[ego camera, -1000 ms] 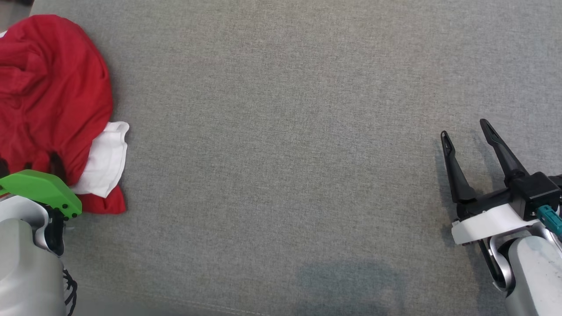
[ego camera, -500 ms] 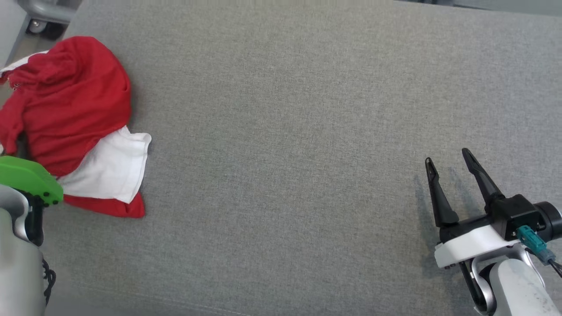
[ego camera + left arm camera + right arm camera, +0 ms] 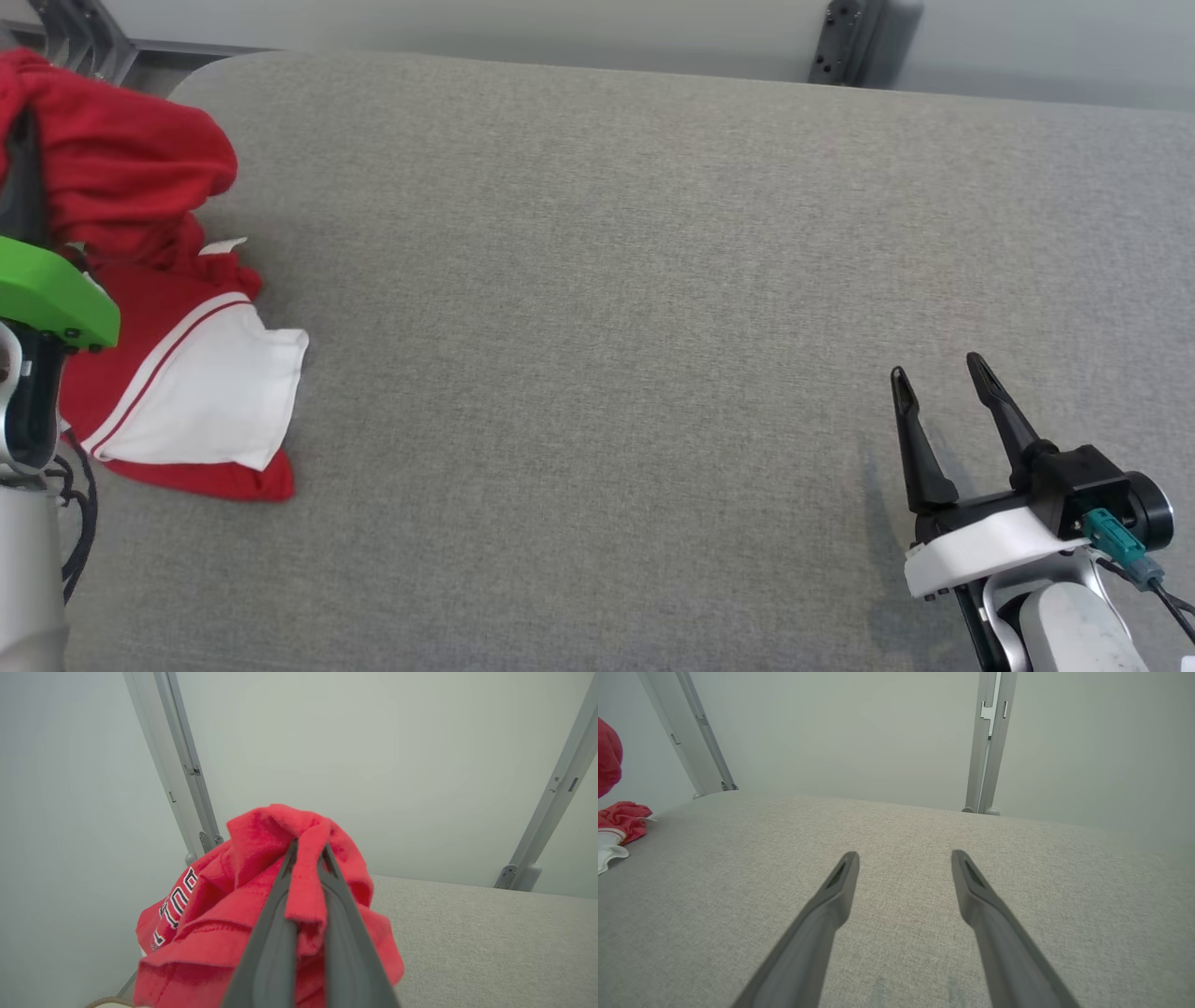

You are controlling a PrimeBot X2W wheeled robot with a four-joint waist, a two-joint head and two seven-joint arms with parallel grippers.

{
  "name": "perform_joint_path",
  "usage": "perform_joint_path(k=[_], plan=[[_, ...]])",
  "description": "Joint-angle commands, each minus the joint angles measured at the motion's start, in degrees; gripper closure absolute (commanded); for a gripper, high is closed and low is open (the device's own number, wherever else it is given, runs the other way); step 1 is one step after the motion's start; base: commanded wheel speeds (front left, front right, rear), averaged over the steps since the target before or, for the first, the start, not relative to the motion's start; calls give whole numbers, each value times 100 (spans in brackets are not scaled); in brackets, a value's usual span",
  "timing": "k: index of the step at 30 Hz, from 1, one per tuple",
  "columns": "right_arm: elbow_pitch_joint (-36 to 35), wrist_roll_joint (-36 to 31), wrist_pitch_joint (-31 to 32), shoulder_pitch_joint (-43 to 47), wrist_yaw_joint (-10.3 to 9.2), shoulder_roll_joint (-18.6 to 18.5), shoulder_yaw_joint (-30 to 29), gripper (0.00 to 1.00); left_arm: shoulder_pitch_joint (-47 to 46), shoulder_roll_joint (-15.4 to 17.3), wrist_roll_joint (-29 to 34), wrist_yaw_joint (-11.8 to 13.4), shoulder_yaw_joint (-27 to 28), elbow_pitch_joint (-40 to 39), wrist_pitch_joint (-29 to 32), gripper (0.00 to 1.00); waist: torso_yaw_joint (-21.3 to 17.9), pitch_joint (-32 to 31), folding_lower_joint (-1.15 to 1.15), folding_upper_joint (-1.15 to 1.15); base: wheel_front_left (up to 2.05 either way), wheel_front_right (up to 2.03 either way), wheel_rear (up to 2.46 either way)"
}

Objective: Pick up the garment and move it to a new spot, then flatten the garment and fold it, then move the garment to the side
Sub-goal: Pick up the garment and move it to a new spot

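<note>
At the far left edge of the grey woven-fabric tabletop (image 3: 597,280), the bright red short-sleeved shirt with white sleeves (image 3: 140,168) is half raised and half resting. Its upper red bulk is bunched around the left gripper (image 3: 308,847), whose two long dark fingers stand almost together with a ridge of red cloth pinched between them close to the tips. In the left wrist view the cloth drapes down both sides of the fingers, and black-and-white lettering (image 3: 175,900) shows on a fold at the left. In the head view a bright green cover (image 3: 47,289) on that wrist sits just below the raised bunch. To the right of it and lower, the rest of the shirt lies on the tabletop: one white sleeve (image 3: 205,392) with red-and-white striped trim spread flat over a strip of red cloth, and a small white tag (image 3: 224,246) above it. The middle of the tabletop is bare grey fabric. Well apart from the shirt, at the lower right, the right gripper (image 3: 936,369) points up the head view over the tabletop with its fingers spread wide and nothing between them. Behind the table stand grey metal posts (image 3: 989,742) against a pale wall (image 3: 840,732).
</note>
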Motion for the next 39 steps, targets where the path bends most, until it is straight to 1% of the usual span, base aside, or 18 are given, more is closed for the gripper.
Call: perform_joint_path(k=[1,4,7,10,16,20,23,25,27,29,31,32,34,36,38,39], plan=[[2,52,-18,51,0,25,-7,0,101,-41,-100,6,-34,-329,134,100,-271,-82,0,0,0,0,0],[1,59,-18,32,0,77,-22,0,177,-140,-220,39,-157,-1153,509,100,-542,-115,0,0,0,0,0],[2,56,-18,22,0,125,-21,0,205,-311,-367,104,-302,-1864,795,100,-841,-156,0,0,0,0,0],[16,56,-18,24,0,159,-13,0,212,-434,-446,160,-436,-2354,980,100,-1160,-205,0,0,0,0,0],[14,63,-18,68,0,194,-46,0,383,-843,-709,179,-1000,-3065,1346,100,-1796,-242,0,0,0,0,0],[21,75,-18,97,0,210,-39,0,625,-1121,-751,186,-1451,-3154,1430,100,-2180,-227,0,0,0,0,0],[29,85,-18,99,0,220,3,0,844,-1288,-713,227,-1688,-2957,1373,100,-2471,-194,0,0,0,0,0],[12,87,-18,110,0,222,-17,0,1008,-1416,-822,214,-1842,-2711,1327,100,-2624,-164,0,0,0,0,0],[14,98,-18,120,0,228,-30,0,1123,-1462,-772,215,-1966,-2398,1258,100,-2752,-134,0,0,0,0,0],[21,103,-18,124,0,233,-54,0,1235,-1536,-815,232,-2051,-1916,1154,100,-2844,-108,0,0,0,0,0],[33,113,-18,131,0,236,-44,0,1268,-1564,-662,261,-2135,-1286,997,100,-2918,-79,0,0,0,0,0],[35,118,-18,125,0,236,-41,0,1294,-1600,-709,270,-2160,-949,901,100,-2947,-66,0,0,0,0,0],[47,124,-18,89,0,238,-9,0,1194,-1624,-550,267,-2241,-271,643,100,-3007,-39,0,0,0,0,0],[56,146,-18,70,0,237,0,0,1108,-1677,-593,246,-2260,336,363,100,-3031,-33,0,0,0,0,0],[61,150,-18,82,0,238,20,0,961,-1698,-428,204,-2384,924,66,100,-3039,-27,0,0,0,0,0],[63,153,-18,94,0,238,33,0,917,-1716,-456,192,-2374,1182,-98,100,-3031,-24,0,0,0,0,0]])
